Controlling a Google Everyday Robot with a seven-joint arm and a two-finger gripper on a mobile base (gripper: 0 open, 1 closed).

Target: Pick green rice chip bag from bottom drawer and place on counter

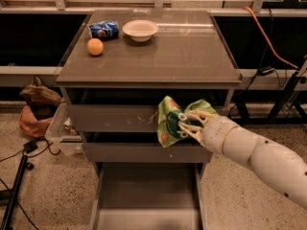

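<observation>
My gripper [184, 122] is shut on the green rice chip bag [172, 120] and holds it in the air in front of the top drawer front, just below the counter's front edge. The bag hangs crumpled from the fingertips. My white arm [254, 155] reaches in from the lower right. The bottom drawer [148, 195] is pulled open below; its grey tray is bare. The counter [158, 51] is the cabinet's flat grey-brown top, above and behind the bag.
On the counter's back left are a crushed blue can [103, 29], a white bowl [140, 30] and an orange [95, 47]. A white bin [62, 133] and a brown bag [36, 107] sit on the floor left. An orange cable [268, 42] hangs at right.
</observation>
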